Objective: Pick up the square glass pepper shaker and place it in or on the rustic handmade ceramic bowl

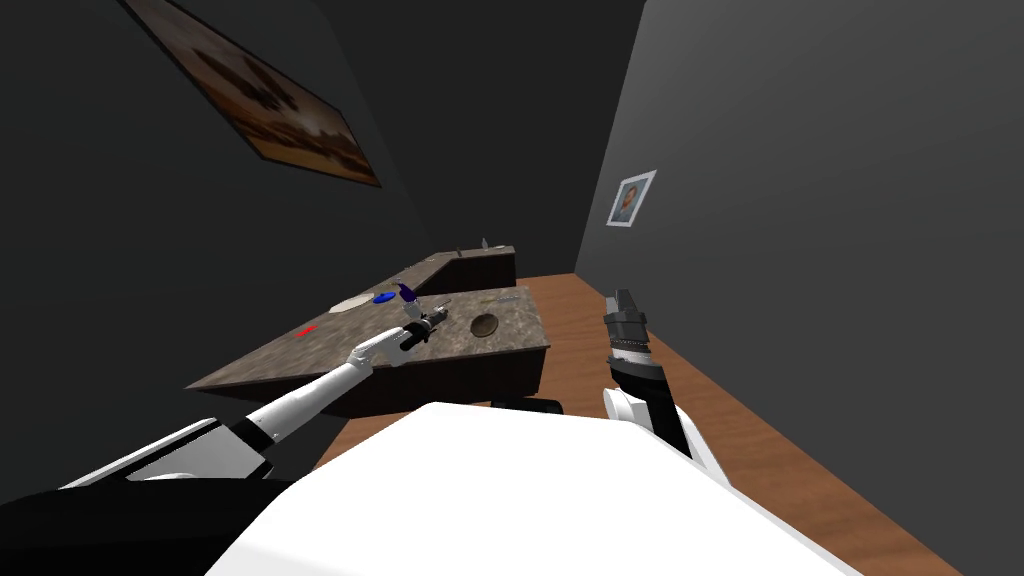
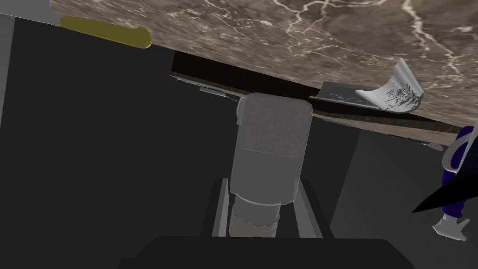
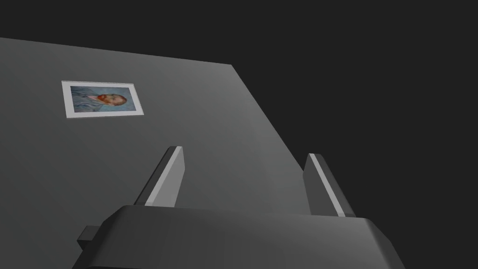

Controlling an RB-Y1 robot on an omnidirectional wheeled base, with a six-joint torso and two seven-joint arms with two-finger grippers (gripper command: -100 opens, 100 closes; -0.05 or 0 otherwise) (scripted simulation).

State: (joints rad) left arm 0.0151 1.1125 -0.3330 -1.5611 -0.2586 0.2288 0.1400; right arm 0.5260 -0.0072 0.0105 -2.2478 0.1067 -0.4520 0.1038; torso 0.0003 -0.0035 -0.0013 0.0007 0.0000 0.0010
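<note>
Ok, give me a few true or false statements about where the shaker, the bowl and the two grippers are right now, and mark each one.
1. The left gripper is shut on the grey pepper shaker. True.
2. The pepper shaker lies inside the brown bowl. False: it is held in the left gripper, apart from the bowl.
3. The bowl stands on the stone-topped counter. True.
4. The right gripper grips a blue thing. False: it is open with nothing in it, raised off to the side of the counter.
</note>
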